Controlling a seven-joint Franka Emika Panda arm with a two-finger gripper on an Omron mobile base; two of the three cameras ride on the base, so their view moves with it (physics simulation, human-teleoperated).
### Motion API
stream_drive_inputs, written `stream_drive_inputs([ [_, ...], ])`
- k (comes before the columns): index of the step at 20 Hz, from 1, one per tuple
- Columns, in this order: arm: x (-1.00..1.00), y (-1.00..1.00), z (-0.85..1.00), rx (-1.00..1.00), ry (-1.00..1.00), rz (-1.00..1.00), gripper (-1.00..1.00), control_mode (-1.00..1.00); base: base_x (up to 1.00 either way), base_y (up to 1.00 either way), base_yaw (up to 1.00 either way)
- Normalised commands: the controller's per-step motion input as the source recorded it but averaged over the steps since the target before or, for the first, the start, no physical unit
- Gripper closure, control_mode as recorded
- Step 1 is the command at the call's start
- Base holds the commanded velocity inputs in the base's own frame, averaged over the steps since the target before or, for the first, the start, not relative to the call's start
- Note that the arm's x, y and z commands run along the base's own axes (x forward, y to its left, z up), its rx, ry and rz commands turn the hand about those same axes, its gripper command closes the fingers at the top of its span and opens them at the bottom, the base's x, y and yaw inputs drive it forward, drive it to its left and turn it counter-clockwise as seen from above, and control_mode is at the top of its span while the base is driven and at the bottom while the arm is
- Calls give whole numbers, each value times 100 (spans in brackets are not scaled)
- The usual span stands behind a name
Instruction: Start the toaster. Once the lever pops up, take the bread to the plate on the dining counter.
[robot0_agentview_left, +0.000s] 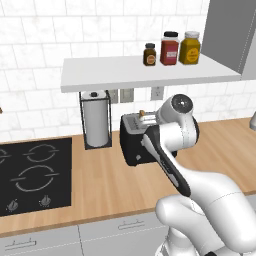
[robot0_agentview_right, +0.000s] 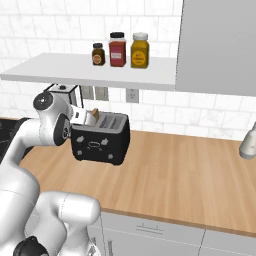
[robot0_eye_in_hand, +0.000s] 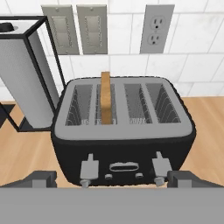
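The gripper (robot0_eye_in_hand: 112, 179) hangs just in front of the toaster (robot0_eye_in_hand: 122, 131) and a little above its top, looking down along the slots, with its two finger tips (robot0_eye_in_hand: 43, 178) spread wide apart, one at each lower corner of the hand view, and nothing between them. The toaster's front face sits in that gap, so both of its levers lie just ahead of the tool: the left lever (robot0_eye_in_hand: 89, 165) nearer one tip, the right lever (robot0_eye_in_hand: 160, 164) nearer the other.

The bread (robot0_eye_in_hand: 105, 97) stands on edge in the second slot from the left, beyond the left lever, with its upper part rising clear of the silver top. It seems to be riding high because that side has not been pushed down (both levers look level with each other, near the top of their travel). My reading is that the task is at its very start, and the hand is posed square to the front so it can drop onto the left lever and press it.

Further off past the toaster stand a paper towel holder (robot0_eye_in_hand: 26, 74) to the left, and wall switches (robot0_eye_in_hand: 78, 29) and an outlet (robot0_eye_in_hand: 155, 29) on the tiled wall. In the base views the toaster (robot0_agentview_left: 135, 142) rests on the wood worktop (robot0_agentview_right: 190, 170), with the arm reaching over it.
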Motion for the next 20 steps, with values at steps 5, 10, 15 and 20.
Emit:
stream_drive_inputs([
  [5,0,0,0,0,0,0,-100,-100,0,0,0],
  [10,0,0,0,0,0,0,-100,-100,0,0,0],
  [15,0,0,0,0,0,0,-100,-100,0,0,0],
  [20,26,0,0,0,0,0,-100,-100,0,0,0],
])
